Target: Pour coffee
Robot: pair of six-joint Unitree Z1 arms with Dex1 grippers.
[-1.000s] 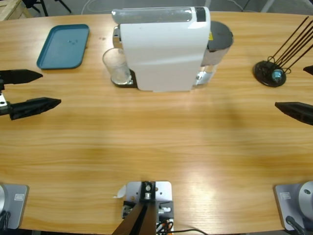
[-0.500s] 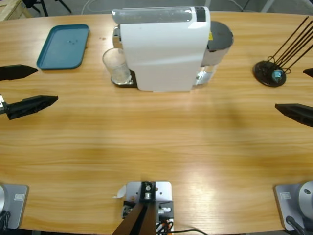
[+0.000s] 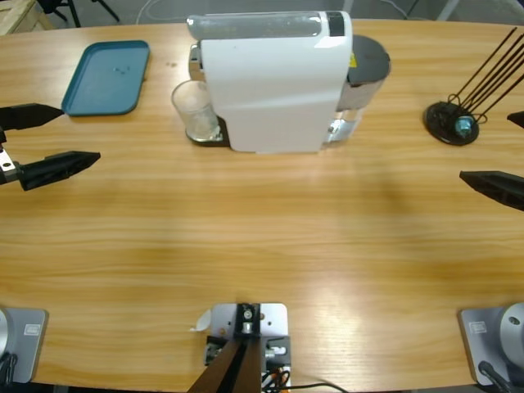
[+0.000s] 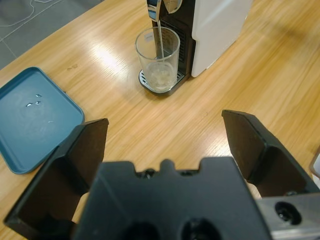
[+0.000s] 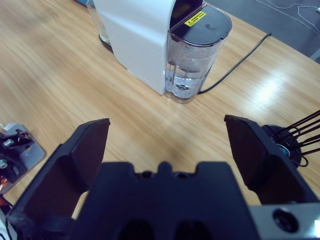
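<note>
The glass (image 3: 196, 111) is being kept on the drip tray at nine o'clock of the coffee machine (image 3: 270, 82), with a little liquid in it. The left gripper (image 3: 51, 137) and right gripper (image 3: 512, 155) are being held released, grasping nothing. Pouring is judged barely begun.

One white coffee machine (image 3: 270, 82) stands at twelve o'clock on the wooden table (image 3: 262, 237), with one clear glass (image 3: 195, 110) at its spout and one water tank (image 5: 192, 62) at its back. One blue tray (image 3: 106, 78) lies at ten o'clock, one black wire stand (image 3: 454, 121) at two o'clock. Two claws flank the scene: left claw (image 3: 49, 139) at nine o'clock, right claw (image 3: 512, 155) at three.
</note>
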